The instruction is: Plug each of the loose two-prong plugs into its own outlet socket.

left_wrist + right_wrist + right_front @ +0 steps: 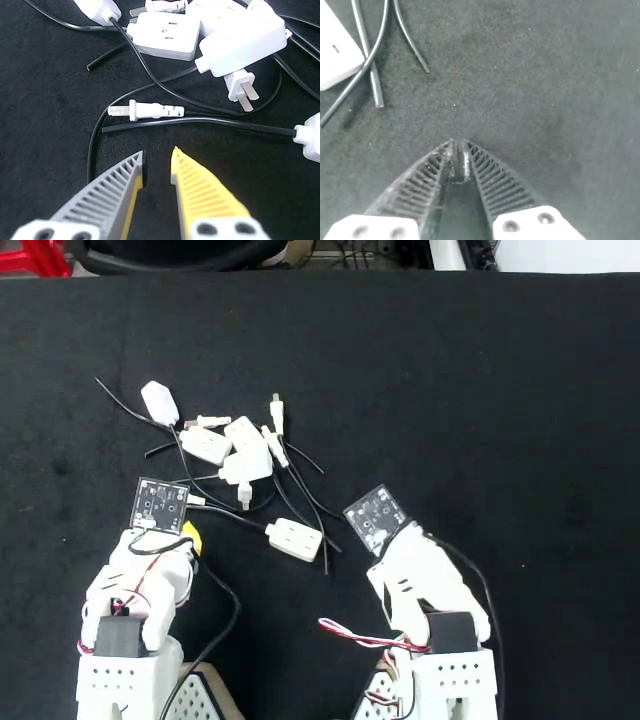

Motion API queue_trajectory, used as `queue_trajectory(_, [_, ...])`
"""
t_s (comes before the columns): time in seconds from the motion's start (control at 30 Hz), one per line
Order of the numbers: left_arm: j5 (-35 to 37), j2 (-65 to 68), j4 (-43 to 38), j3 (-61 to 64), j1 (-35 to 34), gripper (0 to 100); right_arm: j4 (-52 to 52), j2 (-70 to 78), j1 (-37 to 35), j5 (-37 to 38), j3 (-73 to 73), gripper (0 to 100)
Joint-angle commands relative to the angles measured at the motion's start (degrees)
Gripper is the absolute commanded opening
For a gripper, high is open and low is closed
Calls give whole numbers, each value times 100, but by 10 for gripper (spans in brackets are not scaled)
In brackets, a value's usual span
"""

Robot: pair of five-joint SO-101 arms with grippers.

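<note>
Several white outlet sockets and two-prong plugs on black cords lie in a tangle (235, 450) at the table's middle left. One socket (295, 538) lies apart, between the two arms. In the left wrist view a loose plug (147, 110) lies flat just ahead of my left gripper (157, 159), which is narrowly open and empty. Beyond it lie a socket (165, 32) and another socket with a plug's prongs (245, 95) sticking out from under it. My right gripper (458, 148) is shut and empty, low over bare cloth, to the right of the lone socket (334, 50).
The table is covered in black cloth (480, 390), bare across its right half and far side. Loose cord ends (377, 95) lie near the right gripper. Both arm bases stand at the near edge: left arm (140, 590), right arm (425, 580).
</note>
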Motion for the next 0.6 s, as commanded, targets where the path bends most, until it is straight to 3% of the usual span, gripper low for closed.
queue_trajectory(0.0, [9,-53,-9,92,409,109,26,-40,79,141,-13,13])
queue_trajectory(0.33, [-62,-88,-18,-4,681,109,105,-40,264,369,-31,15])
queue_trajectory(0.47, [-1556,-62,-246,-690,576,109,360,-40,765,404,-286,15])
queue_trajectory(0.57, [-2101,141,-220,-1209,1147,109,413,-31,1055,387,-365,14])
